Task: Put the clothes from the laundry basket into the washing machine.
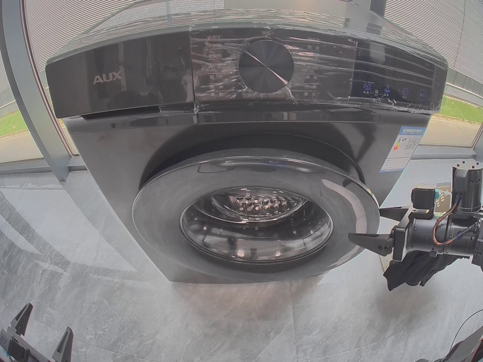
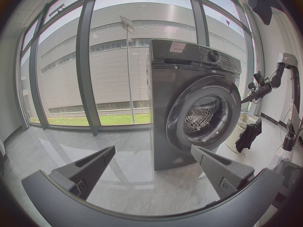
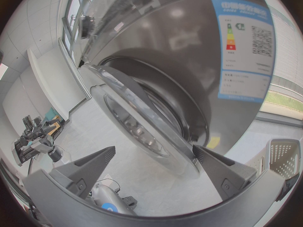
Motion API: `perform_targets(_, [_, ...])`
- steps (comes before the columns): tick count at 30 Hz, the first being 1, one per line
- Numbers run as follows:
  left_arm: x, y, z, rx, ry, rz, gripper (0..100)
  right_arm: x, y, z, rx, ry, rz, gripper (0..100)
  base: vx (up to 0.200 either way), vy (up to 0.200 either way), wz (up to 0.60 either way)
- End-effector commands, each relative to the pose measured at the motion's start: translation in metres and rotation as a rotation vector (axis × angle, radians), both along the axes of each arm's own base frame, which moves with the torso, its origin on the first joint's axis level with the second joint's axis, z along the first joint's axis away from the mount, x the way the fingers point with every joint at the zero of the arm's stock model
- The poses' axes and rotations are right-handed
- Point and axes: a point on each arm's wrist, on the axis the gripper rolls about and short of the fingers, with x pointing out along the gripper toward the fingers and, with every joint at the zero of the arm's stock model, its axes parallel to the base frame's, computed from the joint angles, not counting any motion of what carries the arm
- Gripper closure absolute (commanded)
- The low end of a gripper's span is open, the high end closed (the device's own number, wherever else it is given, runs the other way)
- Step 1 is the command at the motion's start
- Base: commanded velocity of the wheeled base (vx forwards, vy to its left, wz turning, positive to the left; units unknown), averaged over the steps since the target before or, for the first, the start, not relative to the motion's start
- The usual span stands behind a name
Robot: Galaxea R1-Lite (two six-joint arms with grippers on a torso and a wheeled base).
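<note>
A: Clothes?
B: Dark garment draped over the laundry basket, on the floor right of the washing machine. Drum looks bare, so I judge nothing is loaded.
A: Door?
B: Door ajar, not swung wide.
A: Arms?
B: Right gripper level at the door's right rim, fingers wide, empty. Left gripper low, wide, empty.

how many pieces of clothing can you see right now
1: a dark garment draped over the rim of the laundry basket, on the floor to the right of the washing machine. More may lie hidden inside the basket.
</note>
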Motion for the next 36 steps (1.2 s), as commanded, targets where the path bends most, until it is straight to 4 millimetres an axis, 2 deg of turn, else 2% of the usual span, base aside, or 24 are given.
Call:
perform_targets(1, [0.000, 0.000, -0.005, 0.000, 0.000, 0.000, 0, -0.026, -0.004, 0.003, 0.008, -0.018, 0.027, 0, 0.000, 0.000, 0.00])
perform_targets(3, [0.000, 0.000, -0.005, 0.000, 0.000, 0.000, 0, -0.030, -0.005, 0.003, 0.012, -0.026, 0.028, 0, 0.000, 0.000, 0.00])
perform_targets(9, [0.000, 0.000, -0.005, 0.000, 0.000, 0.000, 0, -0.023, -0.004, 0.009, 0.016, -0.046, 0.016, 0, 0.000, 0.000, 0.00])
perform_targets(12, [0.000, 0.000, -0.005, 0.002, 0.000, 0.000, 0, -0.017, -0.001, 0.007, 0.011, -0.035, 0.018, 0, 0.000, -0.200, 0.00])
perform_targets(13, [0.000, 0.000, -0.005, 0.000, 0.000, 0.000, 0, -0.010, 0.003, 0.002, 0.003, -0.012, 0.024, 0, 0.000, 0.000, 0.00])
perform_targets(17, [0.000, 0.000, -0.005, 0.000, 0.000, 0.001, 0, -0.008, 0.008, -0.002, -0.006, 0.005, 0.045, 0, 0.000, 0.000, 0.00])
perform_targets(22, [0.000, 0.000, -0.005, 0.000, 0.000, 0.001, 0, -0.015, 0.016, -0.007, -0.009, 0.023, 0.091, 0, 0.000, 0.000, 0.00])
perform_targets(28, [0.000, 0.000, -0.005, 0.000, 0.000, 0.000, 0, -0.020, 0.014, -0.012, -0.017, 0.042, 0.091, 0, 0.000, 0.000, 0.00])
perform_targets(32, [0.000, 0.000, -0.005, 0.000, 0.000, 0.000, 0, -0.040, 0.010, -0.016, -0.022, 0.041, 0.118, 0, 0.000, 0.000, 0.00])
perform_targets(36, [0.000, 0.000, -0.005, 0.000, 0.000, 0.000, 0, -0.048, 0.009, -0.017, -0.018, 0.039, 0.127, 0, 0.000, 0.000, 0.00])
